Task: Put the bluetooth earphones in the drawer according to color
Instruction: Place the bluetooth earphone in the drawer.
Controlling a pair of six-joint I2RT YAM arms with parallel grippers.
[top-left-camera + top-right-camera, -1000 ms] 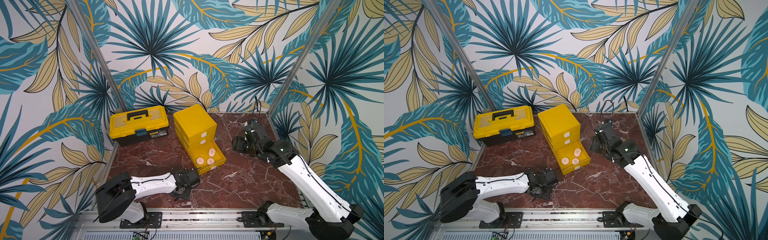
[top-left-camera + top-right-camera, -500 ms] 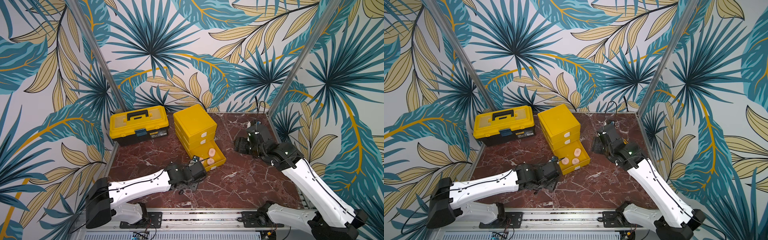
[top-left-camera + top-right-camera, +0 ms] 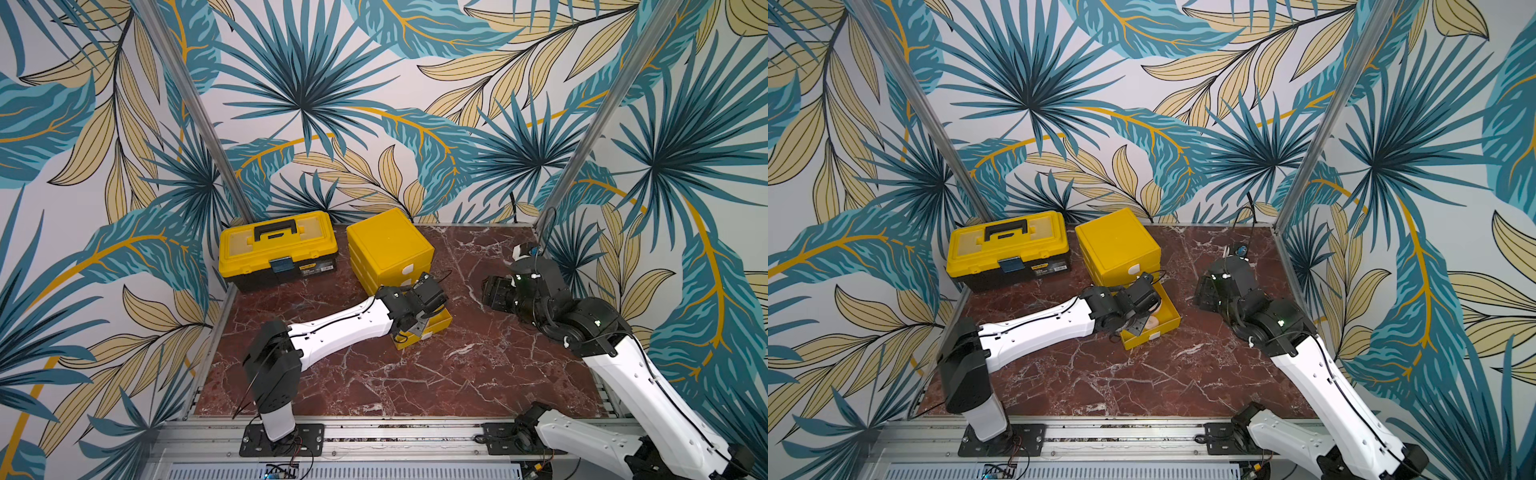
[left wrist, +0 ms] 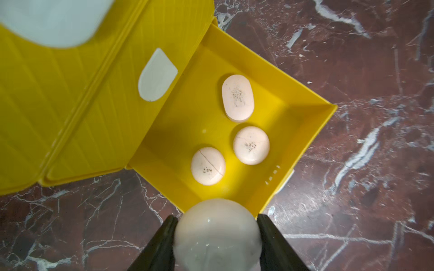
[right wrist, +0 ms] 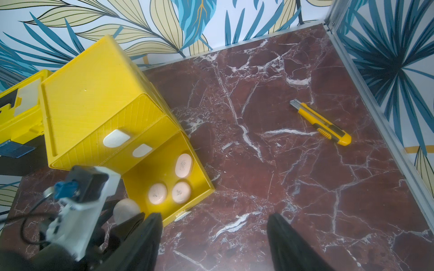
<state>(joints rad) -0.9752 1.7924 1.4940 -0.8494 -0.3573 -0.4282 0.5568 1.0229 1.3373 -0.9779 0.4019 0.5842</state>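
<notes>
Top views, table: You see a red marble table (image 3: 374,382) walled by leaf-print panels.
Top views, chest: A yellow chest (image 3: 388,245) of 3 drawers stands at the far edge near the middle. A yellow toolbox (image 3: 276,249) sits beside it in the far left corner.
Top views, drawer: The bottom drawer (image 3: 1163,330) is pulled out toward the near edge. 1 pink case (image 3: 1154,322) shows inside it in a top view.
Top views, arms: Your left gripper (image 3: 415,328) hangs at the open drawer. Your right gripper (image 3: 492,293) sits right of the chest, apart from it. You cannot tell either jaw gap here.
Left wrist, grip: The 2 black fingers (image 4: 162,246) are half spread and pinch a pale held case (image 4: 217,230) by its sides, at the drawer's corner rim.
Left wrist, drawer: 3 pink cases (image 4: 251,145) lie flat and apart on the drawer floor. White tab handles (image 4: 156,75) mark the closed drawers above.
Right wrist, jaws: The right fingers (image 5: 281,234) stand wide apart with only bare marble between them.
Right wrist, table: The held case (image 5: 125,210) is just beside the drawer's outer wall. A yellow-black utility knife (image 5: 320,122) lies well apart from the chest, near a table edge.
</notes>
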